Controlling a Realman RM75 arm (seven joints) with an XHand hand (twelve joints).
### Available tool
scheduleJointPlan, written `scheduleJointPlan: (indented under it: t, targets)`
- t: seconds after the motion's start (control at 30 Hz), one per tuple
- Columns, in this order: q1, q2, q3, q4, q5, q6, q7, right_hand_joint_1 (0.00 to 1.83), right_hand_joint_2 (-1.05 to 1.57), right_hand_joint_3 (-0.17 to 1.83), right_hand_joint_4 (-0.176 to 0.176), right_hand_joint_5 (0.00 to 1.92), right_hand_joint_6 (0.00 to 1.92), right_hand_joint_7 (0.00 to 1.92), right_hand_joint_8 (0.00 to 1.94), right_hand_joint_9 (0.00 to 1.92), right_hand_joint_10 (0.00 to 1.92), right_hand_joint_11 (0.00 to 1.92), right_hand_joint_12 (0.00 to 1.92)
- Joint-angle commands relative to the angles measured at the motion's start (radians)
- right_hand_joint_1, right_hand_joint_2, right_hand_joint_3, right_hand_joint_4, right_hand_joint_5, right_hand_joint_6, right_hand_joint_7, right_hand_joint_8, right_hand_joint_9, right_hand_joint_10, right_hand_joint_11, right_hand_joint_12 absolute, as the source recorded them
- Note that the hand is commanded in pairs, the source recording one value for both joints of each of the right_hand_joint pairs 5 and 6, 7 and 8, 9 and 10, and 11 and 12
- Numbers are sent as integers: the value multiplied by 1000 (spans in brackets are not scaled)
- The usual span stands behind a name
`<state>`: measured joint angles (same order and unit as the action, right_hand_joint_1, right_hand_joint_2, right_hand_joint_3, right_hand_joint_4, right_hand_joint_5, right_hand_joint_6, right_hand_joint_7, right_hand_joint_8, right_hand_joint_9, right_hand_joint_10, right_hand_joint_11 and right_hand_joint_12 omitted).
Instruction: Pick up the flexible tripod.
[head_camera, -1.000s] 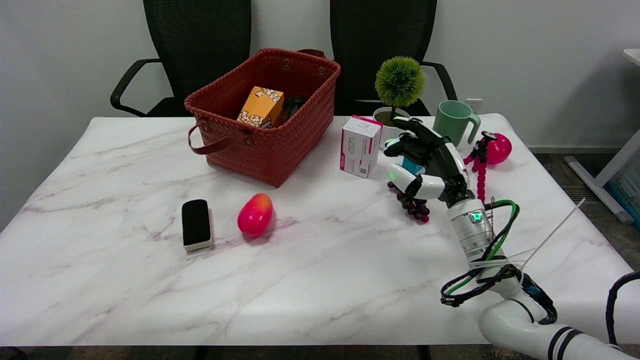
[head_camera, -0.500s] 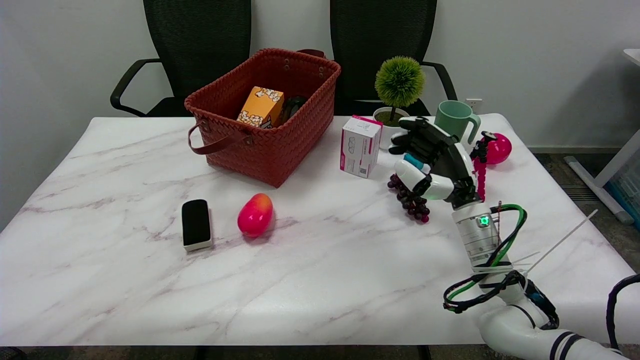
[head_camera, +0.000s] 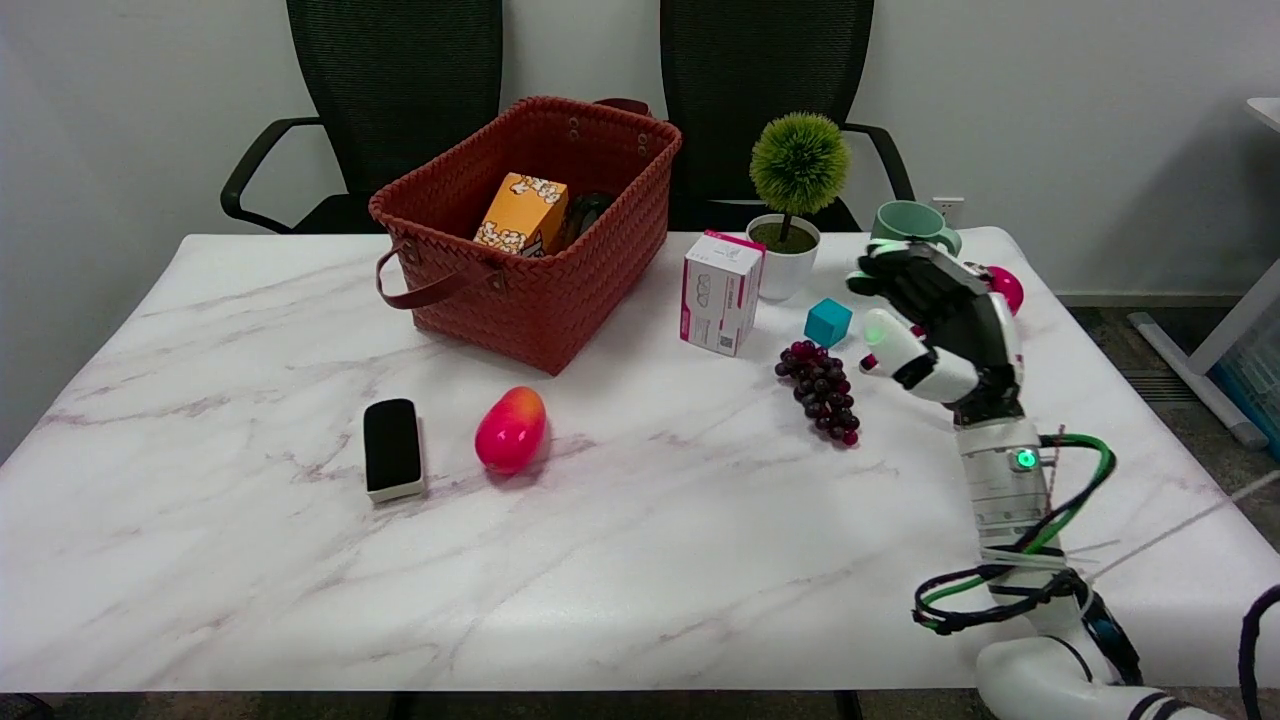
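My right hand (head_camera: 940, 320) hovers at the table's right side with its fingers spread and curved, holding nothing that I can see. It covers the spot where the pink-and-black flexible tripod stands, so the tripod is almost wholly hidden. Only a small pink bit (head_camera: 867, 362) shows below the thumb. I cannot tell whether the fingers touch the tripod.
A pink ball (head_camera: 1008, 288) and a green mug (head_camera: 905, 220) sit just behind the hand. Left of it are dark grapes (head_camera: 822, 390), a teal cube (head_camera: 828, 322), a white-pink box (head_camera: 720, 292) and a potted plant (head_camera: 797, 165). A red basket (head_camera: 540, 290), a red-yellow fruit (head_camera: 510, 430) and a black eraser (head_camera: 392, 448) lie farther left.
My right hand has moved right, from above the teal cube and grapes to in front of the tripod, uncovering the cube and hiding the tripod.
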<state>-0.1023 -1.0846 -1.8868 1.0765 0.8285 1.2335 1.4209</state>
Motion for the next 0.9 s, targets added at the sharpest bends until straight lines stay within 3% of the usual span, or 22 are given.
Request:
scheduleJointPlan:
  t: [0.03,0.6,0.9]
  targets:
    - [-155,-50,177,-42,159,137,-38,1126,298,930,0,833,833,657,657,639,639,717,717]
    - [-117,-38,238,-131,237,182,-58,1118,303,951,0,760,760,661,661,633,633,702,702]
    - [-46,-7,226,-222,238,96,-59,1113,279,951,0,749,749,660,660,628,628,692,692]
